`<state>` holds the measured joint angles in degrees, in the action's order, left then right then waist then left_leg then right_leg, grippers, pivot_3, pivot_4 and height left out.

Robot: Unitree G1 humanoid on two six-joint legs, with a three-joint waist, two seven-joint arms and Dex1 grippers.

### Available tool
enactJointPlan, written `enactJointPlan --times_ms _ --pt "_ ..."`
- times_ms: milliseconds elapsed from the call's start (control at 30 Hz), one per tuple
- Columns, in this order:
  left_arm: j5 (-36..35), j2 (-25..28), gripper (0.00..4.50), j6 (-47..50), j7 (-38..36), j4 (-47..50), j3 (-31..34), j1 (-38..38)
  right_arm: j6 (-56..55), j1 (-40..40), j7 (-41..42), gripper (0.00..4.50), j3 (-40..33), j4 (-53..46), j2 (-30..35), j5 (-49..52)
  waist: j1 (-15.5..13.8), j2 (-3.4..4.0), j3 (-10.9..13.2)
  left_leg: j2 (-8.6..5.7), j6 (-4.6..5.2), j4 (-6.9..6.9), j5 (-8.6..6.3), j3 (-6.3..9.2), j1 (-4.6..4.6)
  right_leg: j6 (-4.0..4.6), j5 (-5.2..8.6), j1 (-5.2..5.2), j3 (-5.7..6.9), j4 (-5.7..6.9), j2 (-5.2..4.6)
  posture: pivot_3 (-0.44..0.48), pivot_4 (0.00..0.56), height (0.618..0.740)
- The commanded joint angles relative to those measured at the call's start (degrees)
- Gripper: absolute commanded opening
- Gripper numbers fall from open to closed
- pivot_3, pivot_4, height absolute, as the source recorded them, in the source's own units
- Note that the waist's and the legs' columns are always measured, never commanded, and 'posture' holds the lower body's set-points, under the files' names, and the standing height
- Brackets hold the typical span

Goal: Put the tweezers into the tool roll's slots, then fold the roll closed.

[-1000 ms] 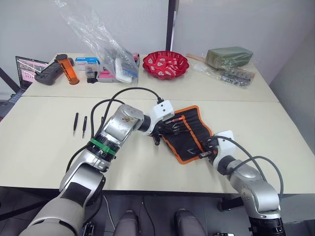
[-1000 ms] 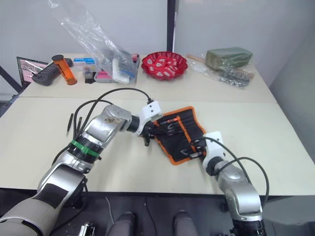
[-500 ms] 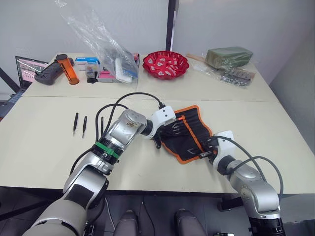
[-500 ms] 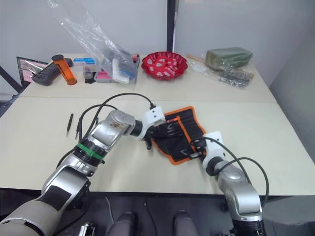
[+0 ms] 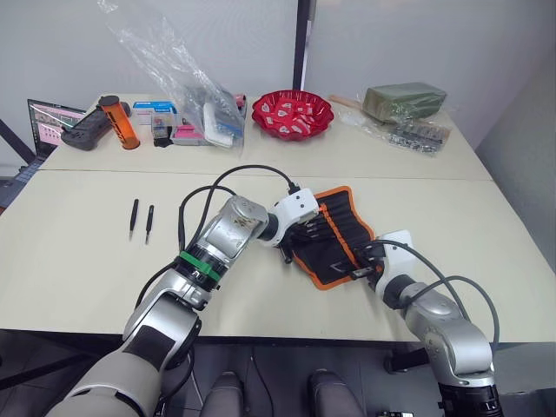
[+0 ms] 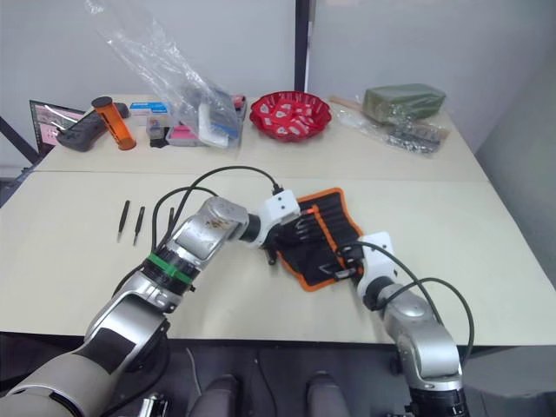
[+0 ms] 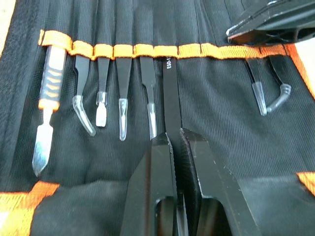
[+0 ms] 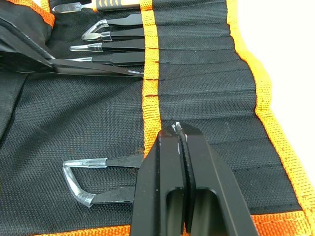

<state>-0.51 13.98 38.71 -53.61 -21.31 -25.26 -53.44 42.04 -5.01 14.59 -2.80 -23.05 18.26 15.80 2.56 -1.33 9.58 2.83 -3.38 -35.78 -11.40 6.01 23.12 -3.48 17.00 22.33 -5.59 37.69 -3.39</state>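
Orange-edged tool roll lies open on the counter. Right tool pinches its orange slot band near the edge. Left tool grips a black tweezer entering a slot. Farther left, three tweezers lie loose.

- Left arm reaches forward and across toward the right, elbow bent, wrist low; left hand has its fingers clamped together on a black tweezer.
- Right arm is bent, forearm angled inward; right hand has its fingers pressed together, tips down.
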Motion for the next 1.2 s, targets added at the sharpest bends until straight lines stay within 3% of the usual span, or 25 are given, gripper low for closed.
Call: enactJointPlan --times_ms 33,400,900,1200 --pt "0.83 -0.99 0.02 -1.53 1.24 -0.71 0.64 -1.86 0.02 -0.1 0.29 0.0 0.93 -0.62 0.21 -0.46 -0.02 0.0 0.0 0.0 0.0 0.0 0.0 0.0 0.0 0.0 0.0 0.0 0.0 0.0 0.0 0.0 0.15 0.735" --pt "1.33 -6.6 0.02 -8.19 3.89 -9.49 1.7 -3.77 0.91 -0.1 0.89 0.0 2.09 -0.81 0.2 -1.02 -0.03 0.0 0.0 -0.01 0.0 -0.03 0.0 0.0 -0.02 0.0 0.0 -0.03 0.0 0.01 0.0 0.0 0.15 0.735" --pt "9.02 -12.77 0.02 -31.04 5.52 -25.8 -0.37 -8.23 1.28 0.02 0.54 0.0 3.08 -1.48 -0.62 -0.99 -0.42 0.0 0.0 -0.06 0.0 -0.08 0.0 0.0 0.01 -0.02 0.0 -0.06 0.0 -0.02 -0.02 0.0 0.15 0.735" --pt "9.78 -15.04 0.02 -32.71 6.12 -31.22 1.86 -9.53 1.42 0.39 0.25 0.0 2.77 -1.8 -1.1 -0.72 -0.41 0.0 0.0 -0.07 0.0 -0.08 0.0 0.02 0.02 -0.04 0.01 -0.06 0.0 -0.03 -0.02 0.0 0.15 0.735"
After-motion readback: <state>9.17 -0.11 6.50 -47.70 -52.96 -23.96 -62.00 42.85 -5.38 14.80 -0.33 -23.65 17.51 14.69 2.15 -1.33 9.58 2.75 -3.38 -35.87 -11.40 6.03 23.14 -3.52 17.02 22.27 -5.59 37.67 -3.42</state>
